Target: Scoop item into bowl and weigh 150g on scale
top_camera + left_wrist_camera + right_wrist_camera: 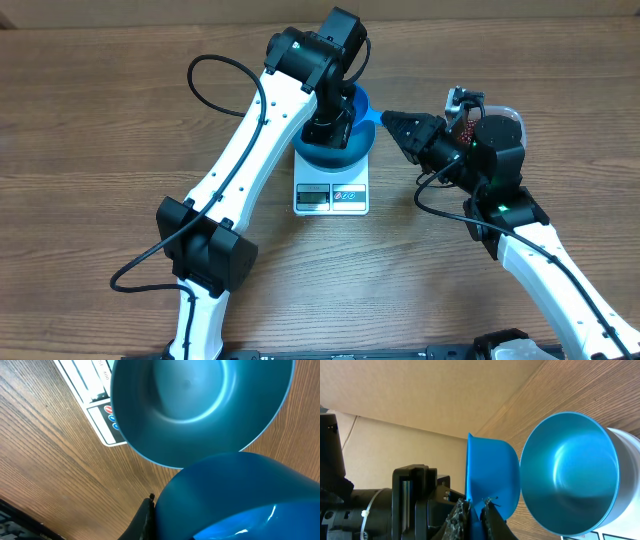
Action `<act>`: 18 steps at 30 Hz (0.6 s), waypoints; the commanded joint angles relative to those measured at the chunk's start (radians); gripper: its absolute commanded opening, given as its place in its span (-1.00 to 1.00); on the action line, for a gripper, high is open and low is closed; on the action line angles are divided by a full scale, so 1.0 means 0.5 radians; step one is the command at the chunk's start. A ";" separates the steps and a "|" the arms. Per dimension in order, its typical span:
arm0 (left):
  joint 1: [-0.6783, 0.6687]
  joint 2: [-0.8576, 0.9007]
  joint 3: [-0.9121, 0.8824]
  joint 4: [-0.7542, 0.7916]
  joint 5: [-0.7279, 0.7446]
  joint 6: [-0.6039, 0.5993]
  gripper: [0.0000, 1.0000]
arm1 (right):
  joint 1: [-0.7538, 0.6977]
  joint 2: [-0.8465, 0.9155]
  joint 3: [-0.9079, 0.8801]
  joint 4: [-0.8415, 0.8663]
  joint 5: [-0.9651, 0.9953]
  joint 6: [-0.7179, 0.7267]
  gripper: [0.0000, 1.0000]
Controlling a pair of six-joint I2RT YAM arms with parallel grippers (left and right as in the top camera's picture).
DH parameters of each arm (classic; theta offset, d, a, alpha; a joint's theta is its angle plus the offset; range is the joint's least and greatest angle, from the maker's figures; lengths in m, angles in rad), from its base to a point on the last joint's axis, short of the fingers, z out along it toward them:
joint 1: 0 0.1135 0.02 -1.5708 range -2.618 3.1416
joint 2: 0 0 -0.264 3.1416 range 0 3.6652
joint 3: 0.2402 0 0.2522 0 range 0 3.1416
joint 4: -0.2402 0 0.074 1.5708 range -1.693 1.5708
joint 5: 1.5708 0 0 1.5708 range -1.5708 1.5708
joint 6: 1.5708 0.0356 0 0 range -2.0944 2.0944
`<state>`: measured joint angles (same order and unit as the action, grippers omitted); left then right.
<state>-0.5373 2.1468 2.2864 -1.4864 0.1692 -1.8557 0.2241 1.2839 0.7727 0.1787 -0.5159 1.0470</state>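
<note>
The light blue bowl [343, 155] stands on the white scale [332, 196] and is seen empty in the left wrist view [200, 405]. A small blue scoop [365, 108] hangs beside the bowl's right rim. My left gripper [335, 125] is over the bowl, one finger [144, 521] flush against the scoop's cup [240, 495]; its other finger is hidden. My right gripper [476, 507] is shut on the scoop's handle [492, 470], just right of the bowl [570, 470]. Red-brown beans [462, 128] show in the tub behind it.
The clear plastic tub [500, 115] sits at the right, partly hidden by the right arm. The scale's display and buttons [102, 412] face the table's front edge. Bare wooden tabletop [110, 140] lies to the left, with a black cable [205, 85] looping above it.
</note>
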 commanded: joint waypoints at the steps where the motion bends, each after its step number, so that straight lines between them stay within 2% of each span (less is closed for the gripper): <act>1: -0.012 -0.083 0.056 0.005 -0.038 0.034 -0.92 | 0.010 -0.008 0.037 -0.002 0.021 -0.008 -0.86; 3: -0.012 -0.083 0.056 0.004 -0.039 0.034 -0.92 | 0.010 -0.008 0.037 -0.002 0.022 -0.009 -0.93; 14: -0.012 -0.083 0.056 0.004 -0.043 0.033 -0.91 | 0.010 -0.008 0.037 -0.002 0.021 -0.008 -0.93; 16: -0.012 -0.083 0.056 0.004 -0.047 0.033 -0.83 | 0.010 -0.008 0.037 -0.002 0.022 -0.008 -0.93; 18: -0.011 -0.083 0.056 0.005 -0.047 0.033 -0.65 | 0.010 -0.008 0.038 -0.002 0.021 -0.008 -0.93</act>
<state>-0.5373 2.1468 2.2860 -1.4853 0.1654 -1.8523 0.2241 1.2839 0.7727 0.1791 -0.5163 1.0500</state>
